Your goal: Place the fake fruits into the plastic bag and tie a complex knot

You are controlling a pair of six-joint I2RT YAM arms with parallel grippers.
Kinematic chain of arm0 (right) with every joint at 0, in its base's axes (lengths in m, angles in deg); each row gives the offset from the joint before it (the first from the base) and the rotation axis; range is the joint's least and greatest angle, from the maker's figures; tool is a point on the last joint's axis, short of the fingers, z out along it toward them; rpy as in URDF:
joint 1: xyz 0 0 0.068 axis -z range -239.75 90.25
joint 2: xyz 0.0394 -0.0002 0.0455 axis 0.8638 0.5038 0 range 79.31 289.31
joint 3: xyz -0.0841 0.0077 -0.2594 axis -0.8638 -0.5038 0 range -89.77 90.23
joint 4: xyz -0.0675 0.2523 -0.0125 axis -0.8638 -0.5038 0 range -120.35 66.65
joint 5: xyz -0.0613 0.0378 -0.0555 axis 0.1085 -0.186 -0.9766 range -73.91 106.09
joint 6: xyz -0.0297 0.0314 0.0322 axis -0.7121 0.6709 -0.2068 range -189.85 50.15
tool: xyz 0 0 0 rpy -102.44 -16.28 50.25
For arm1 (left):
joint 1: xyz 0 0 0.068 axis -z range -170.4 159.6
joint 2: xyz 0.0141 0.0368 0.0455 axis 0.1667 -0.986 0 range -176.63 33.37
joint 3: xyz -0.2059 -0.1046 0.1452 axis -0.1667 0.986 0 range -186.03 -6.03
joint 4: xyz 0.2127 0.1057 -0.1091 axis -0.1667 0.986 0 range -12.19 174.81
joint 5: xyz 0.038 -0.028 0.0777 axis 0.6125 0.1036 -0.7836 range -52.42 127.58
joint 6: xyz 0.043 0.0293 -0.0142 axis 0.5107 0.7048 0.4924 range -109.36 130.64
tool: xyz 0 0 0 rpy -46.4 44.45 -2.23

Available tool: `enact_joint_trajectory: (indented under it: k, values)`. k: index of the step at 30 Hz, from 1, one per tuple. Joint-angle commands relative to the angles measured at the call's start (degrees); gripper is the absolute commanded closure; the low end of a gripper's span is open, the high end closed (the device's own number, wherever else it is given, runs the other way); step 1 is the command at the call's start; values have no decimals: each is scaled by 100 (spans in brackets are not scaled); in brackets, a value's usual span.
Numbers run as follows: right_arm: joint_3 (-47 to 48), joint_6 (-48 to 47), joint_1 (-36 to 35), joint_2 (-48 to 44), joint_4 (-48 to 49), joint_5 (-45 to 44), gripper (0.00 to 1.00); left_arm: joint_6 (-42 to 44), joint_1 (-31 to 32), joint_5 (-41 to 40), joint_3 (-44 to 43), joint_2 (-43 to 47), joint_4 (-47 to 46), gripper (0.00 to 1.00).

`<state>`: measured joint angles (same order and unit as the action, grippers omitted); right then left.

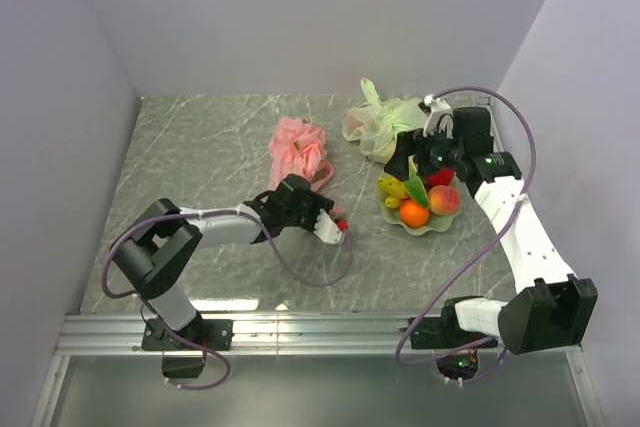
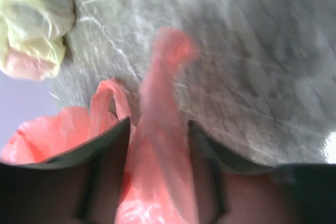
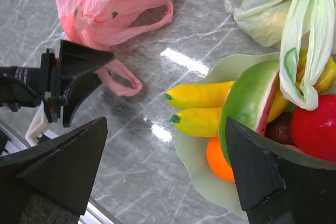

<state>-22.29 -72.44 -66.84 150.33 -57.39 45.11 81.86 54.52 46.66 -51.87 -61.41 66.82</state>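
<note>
Plastic bag is lying crumpled on the marbled table, left of centre and well apart from the plate, with no open mouth showing. A pale green knotted bag is sitting just behind the wavy plate, one tail draping over the fake fruits piled there. The right gripper is hovering over that plate, jaws spread wide and holding nothing. The left gripper is sitting at the plastic bag's near edge with a pink handle strip running between its fingers; whether they are pinching it I cannot tell. Risks, as I am judging them: thin film sliding out of a shallow pinch, the bag dragging along flat instead of opening, the right fingers snagging the draped tail, and a glossy fruit squirting free and rolling off.
</note>
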Motion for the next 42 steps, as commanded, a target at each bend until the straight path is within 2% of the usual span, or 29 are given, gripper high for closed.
enact_joint_trajectory:
  k: [1, 2, 4, 5, 6, 11, 14, 19, 30, 34, 38, 40, 41, 42]
  values:
    - [107, -13, -125, -36, 205, 148, 1, -914, -10, 189, -670, 441, 718, 55]
    - [116, -22, -161, 8, 222, 148, 1, -1526, -36, 495, -724, 852, 868, 70]
    - [125, -5, -222, 43, 336, 113, 1, -2118, -159, 839, -821, 1311, 1342, 82]
    - [125, 21, -292, 78, 389, 122, 1, -2669, -221, 1189, -821, 1774, 1440, 96]
    - [142, 39, -336, 104, 485, 131, 1, -2910, -291, 1375, -760, 2005, 1563, 99]
    - [440, 145, -880, 377, 670, 219, 1, -4053, -897, 2552, -549, 3296, 1766, 100]
    - [686, 215, -1171, 604, 680, 315, 1, -4693, -1231, 2739, -347, 3746, 1495, 100]
    - [687, 732, -1830, 948, 837, 596, 1, -5390, -1706, 3572, -83, 4108, 1222, 100]
    - [608, 971, -2955, 1159, 1048, 781, 1, -5909, -1777, 3548, 207, 4477, 791, 100]
    - [608, 1225, -3184, 1562, 1312, 929, 1, -6330, -1803, 3557, 269, 4512, 519, 100]
    - [626, 1296, -3474, 1835, 1540, 651, 2, -6559, -1830, 3478, 348, 4574, 308, 100]
    - [599, 1401, -3492, 2019, 1611, 544, 7, -6734, -1856, 3504, 348, 4635, 255, 100]
    - [634, 1384, -3492, 2090, 1576, 387, 26, -6788, -1865, 3513, 348, 4662, 272, 100]
    - [652, 1314, -3475, 2195, 1524, 273, 38, -6814, -1882, 3461, 348, 4688, 316, 100]
